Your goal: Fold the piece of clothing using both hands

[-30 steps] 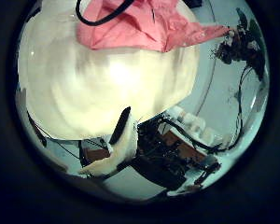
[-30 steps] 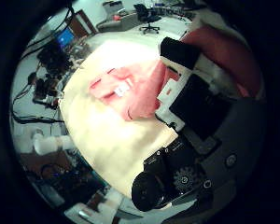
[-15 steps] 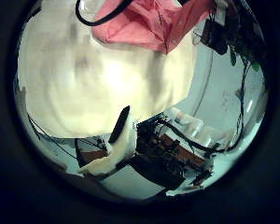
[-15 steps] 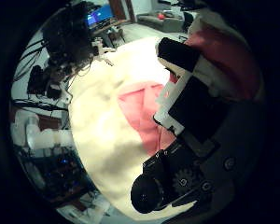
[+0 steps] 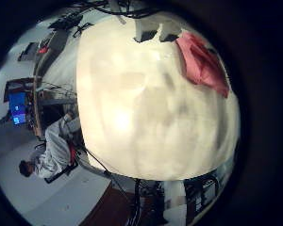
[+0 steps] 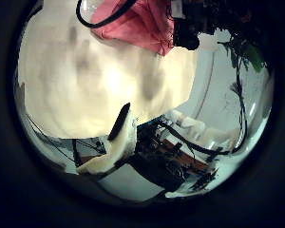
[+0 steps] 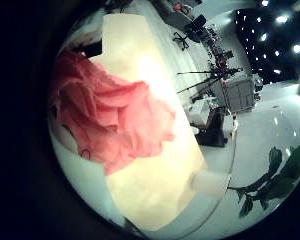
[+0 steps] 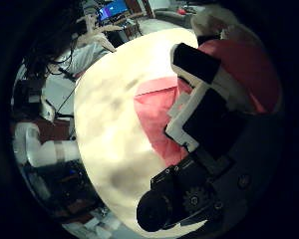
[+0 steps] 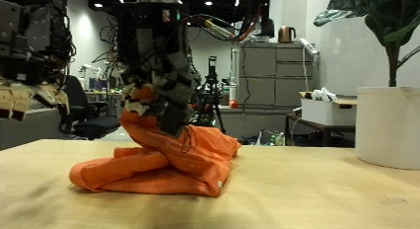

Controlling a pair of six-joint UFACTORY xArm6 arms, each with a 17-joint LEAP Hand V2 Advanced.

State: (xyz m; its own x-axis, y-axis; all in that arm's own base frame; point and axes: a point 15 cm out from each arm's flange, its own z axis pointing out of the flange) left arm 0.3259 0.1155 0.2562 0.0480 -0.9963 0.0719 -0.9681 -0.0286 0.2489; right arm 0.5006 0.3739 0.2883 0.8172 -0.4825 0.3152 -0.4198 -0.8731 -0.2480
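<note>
An orange piece of clothing [image 9: 171, 160] lies bunched on the wooden table [image 9: 315, 194], one part pulled up in a peak. My right hand [image 9: 158, 96] is on that peak, its fingers curled into the cloth. The right thumb side palm view shows its fingers [image 8: 204, 100] pressed on the cloth [image 8: 154, 124]. My left hand [image 9: 33, 91] hangs raised, away from the cloth, and holds nothing; several fingers show. Its palm views show the cloth far off [image 5: 203, 61] [image 6: 138, 28].
A white planter pot [image 9: 387, 125] with a plant stands on the table. A grey cabinet [image 9: 269, 81] is behind the table. Bare tabletop [image 5: 151, 104] spreads under the left hand, with its edge [image 6: 185, 90] close by.
The right hand has closed in on the cloth, which now bunches under its fingers. In the left thumb side palm view the right hand has come into sight on the cloth.
</note>
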